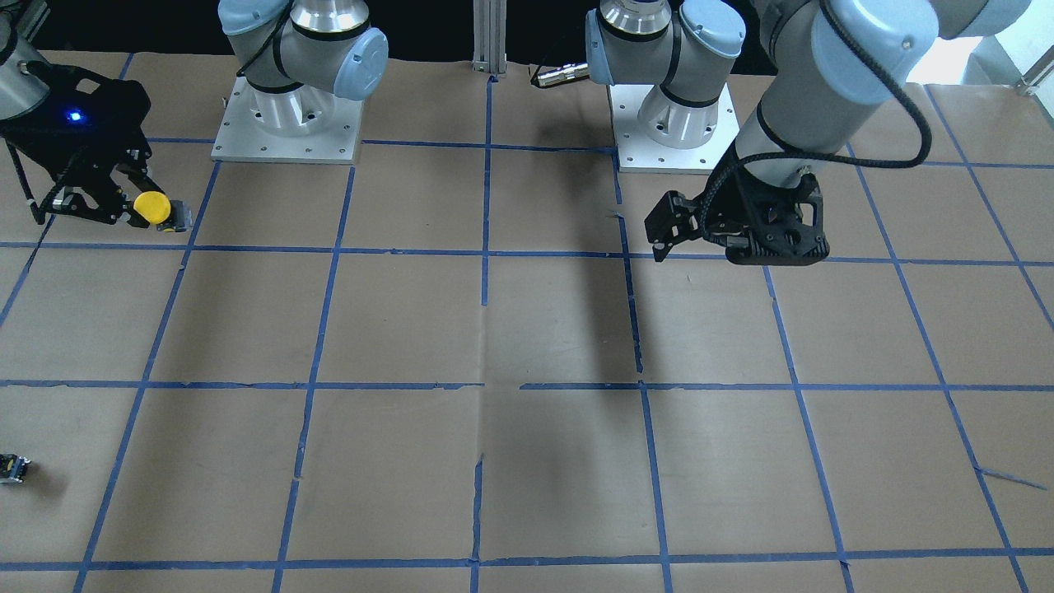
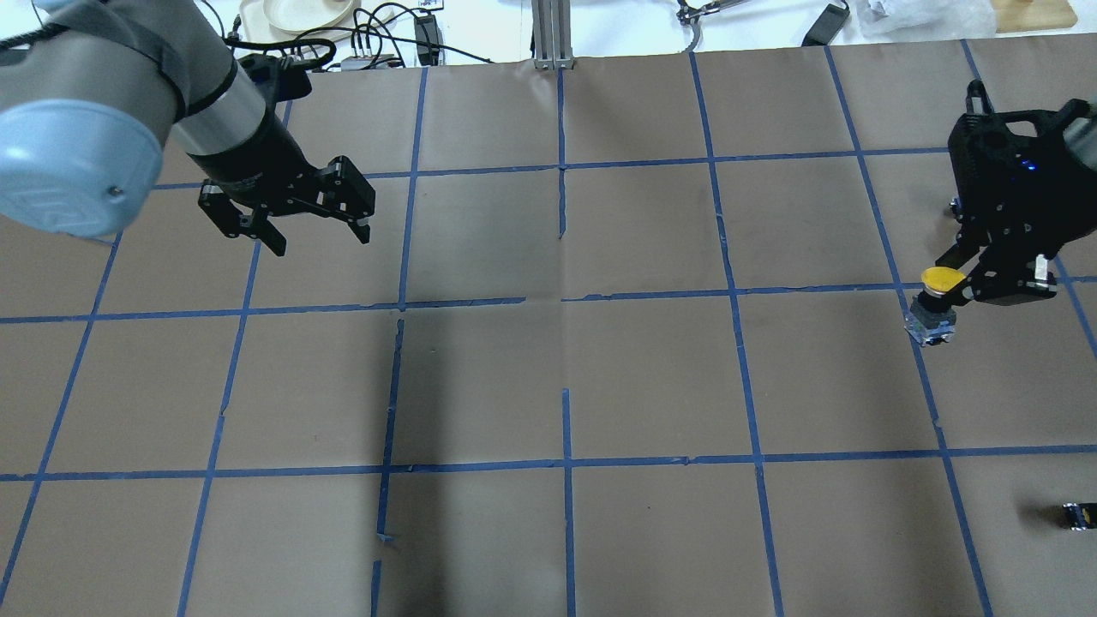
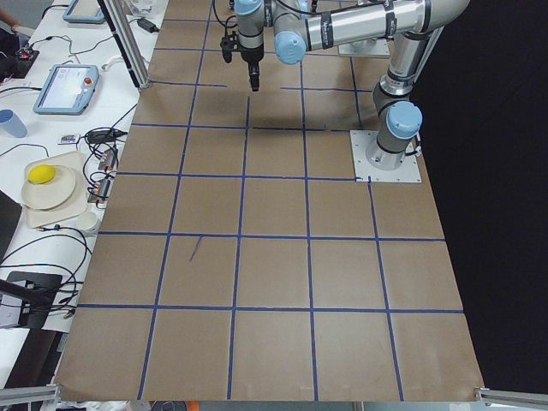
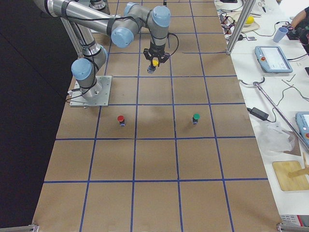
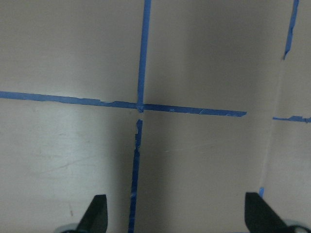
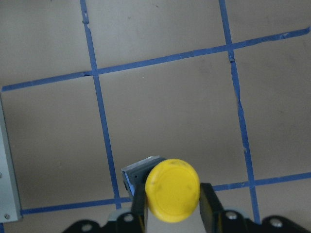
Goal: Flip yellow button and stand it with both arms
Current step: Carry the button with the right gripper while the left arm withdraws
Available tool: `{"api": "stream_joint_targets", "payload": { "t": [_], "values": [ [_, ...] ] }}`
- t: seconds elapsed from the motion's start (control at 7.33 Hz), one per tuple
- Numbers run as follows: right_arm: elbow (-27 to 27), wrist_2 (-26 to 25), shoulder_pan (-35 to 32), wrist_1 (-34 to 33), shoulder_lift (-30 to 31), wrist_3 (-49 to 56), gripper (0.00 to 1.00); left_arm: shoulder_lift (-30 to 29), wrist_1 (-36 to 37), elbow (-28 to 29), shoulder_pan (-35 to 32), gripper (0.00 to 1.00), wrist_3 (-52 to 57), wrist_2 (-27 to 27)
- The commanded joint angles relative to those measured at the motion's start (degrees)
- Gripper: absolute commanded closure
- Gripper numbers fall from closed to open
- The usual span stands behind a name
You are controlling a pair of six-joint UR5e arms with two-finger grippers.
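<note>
The yellow button (image 6: 172,188) has a round yellow cap and a grey-black base (image 2: 930,323). My right gripper (image 2: 950,287) is shut on it just under the cap, one finger on each side, at the table's right end near the robot. It also shows in the front-facing view (image 1: 152,207) and the right view (image 4: 154,63). It looks lifted off the paper, cap up toward the wrist camera. My left gripper (image 2: 321,242) is open and empty, well to the left above the table. Its fingertips (image 5: 95,214) stand wide apart over a tape crossing.
A small dark switch block (image 2: 1078,514) lies near the right front edge. It is one of two more buttons on the table, one red-capped and one green-capped. The arm base plates (image 1: 284,148) sit at the robot's side. Blue tape lines grid the brown paper.
</note>
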State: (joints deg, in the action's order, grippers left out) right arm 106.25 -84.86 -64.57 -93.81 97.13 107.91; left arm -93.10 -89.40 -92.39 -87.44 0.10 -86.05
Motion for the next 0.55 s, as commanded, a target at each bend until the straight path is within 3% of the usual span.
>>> {"api": "stream_joint_targets", "payload": {
  "t": [0.0,0.41],
  "values": [
    [4.0,0.0,6.9,-8.0,-0.3,16.2,0.73,-1.5,-9.5,9.4,0.3,0.0,5.8,-0.9],
    [6.4,0.7,13.2,-14.2,-3.2,36.4,0.75,0.0,-8.1,9.8,-0.4,0.0,6.0,-1.4]
  ]
}}
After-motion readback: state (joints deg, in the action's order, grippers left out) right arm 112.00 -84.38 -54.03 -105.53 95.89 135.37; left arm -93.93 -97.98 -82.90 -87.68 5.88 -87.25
